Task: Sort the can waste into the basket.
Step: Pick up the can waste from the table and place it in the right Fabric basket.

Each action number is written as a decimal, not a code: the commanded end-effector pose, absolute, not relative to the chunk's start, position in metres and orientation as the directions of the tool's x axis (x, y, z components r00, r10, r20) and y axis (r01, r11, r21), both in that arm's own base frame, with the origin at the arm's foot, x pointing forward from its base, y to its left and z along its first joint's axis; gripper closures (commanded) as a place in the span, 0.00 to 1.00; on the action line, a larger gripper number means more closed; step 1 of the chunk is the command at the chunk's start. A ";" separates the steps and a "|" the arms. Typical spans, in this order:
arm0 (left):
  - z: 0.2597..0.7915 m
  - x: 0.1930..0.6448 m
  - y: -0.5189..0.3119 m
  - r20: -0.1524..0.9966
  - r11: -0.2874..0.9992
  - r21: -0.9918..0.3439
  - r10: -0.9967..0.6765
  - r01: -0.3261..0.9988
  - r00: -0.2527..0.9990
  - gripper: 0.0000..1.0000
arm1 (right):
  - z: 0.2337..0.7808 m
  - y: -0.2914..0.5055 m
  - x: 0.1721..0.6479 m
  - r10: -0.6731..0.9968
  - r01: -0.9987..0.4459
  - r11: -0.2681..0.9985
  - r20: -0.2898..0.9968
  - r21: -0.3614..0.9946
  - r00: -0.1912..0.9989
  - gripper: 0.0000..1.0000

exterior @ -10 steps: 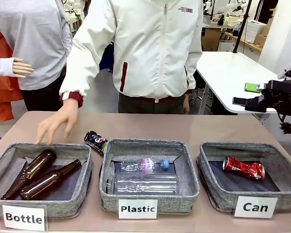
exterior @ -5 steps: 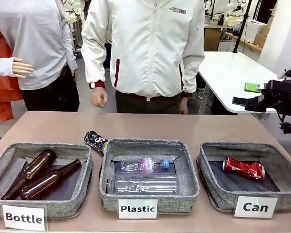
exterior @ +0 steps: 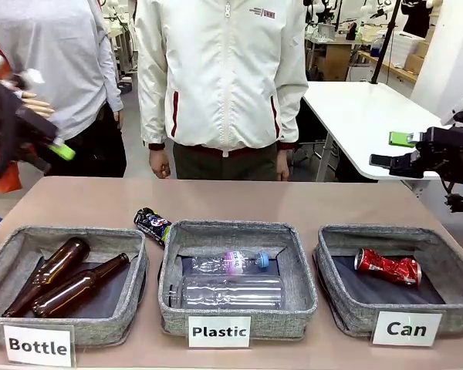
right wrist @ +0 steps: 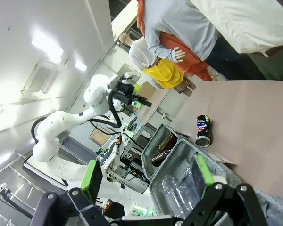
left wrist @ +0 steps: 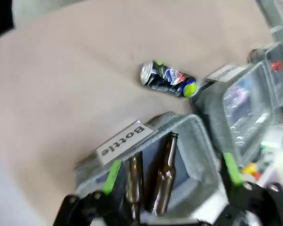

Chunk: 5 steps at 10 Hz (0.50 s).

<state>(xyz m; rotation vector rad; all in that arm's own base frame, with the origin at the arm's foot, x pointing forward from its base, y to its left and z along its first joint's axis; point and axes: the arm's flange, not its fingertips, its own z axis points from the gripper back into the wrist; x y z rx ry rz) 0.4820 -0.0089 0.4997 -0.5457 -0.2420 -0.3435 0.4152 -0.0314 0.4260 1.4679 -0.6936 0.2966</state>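
Observation:
A crushed black can with blue, white and yellow-green print lies on the table behind the gap between the "Bottle" and "Plastic" baskets. From the left wrist view the black can lies well beyond my open, empty left gripper. That left gripper hovers blurred, high above the table's left edge. A crushed red can lies inside the grey "Can" basket at the right. My right gripper hangs open above and behind that basket, nothing in it. The right wrist view shows the black can far beyond the right gripper.
The "Bottle" basket holds two brown bottles. The "Plastic" basket holds clear plastic bottles. A person in a white jacket stands at the far edge, hands at the sides. Bare tabletop lies behind the baskets.
The person's hand has drawn back off the table to the side. My left arm has swung into the front view from the left. The right arm and both cans are still.

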 end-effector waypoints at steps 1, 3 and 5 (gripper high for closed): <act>0.490 0.509 -0.041 0.207 0.835 -0.346 -0.377 0.428 0.903 0.00 | 0.429 -0.035 0.416 -0.213 -0.587 0.107 0.595 0.803 0.775 0.00; 0.466 0.540 -0.105 0.115 0.832 -0.280 -0.465 0.478 0.878 0.00 | 0.429 -0.035 0.416 -0.213 -0.587 0.107 0.595 0.803 0.775 0.00; 0.447 0.550 -0.157 0.139 0.831 -0.193 -0.503 0.522 0.853 0.00 | 0.429 -0.035 0.416 -0.213 -0.587 0.107 0.595 0.803 0.775 0.00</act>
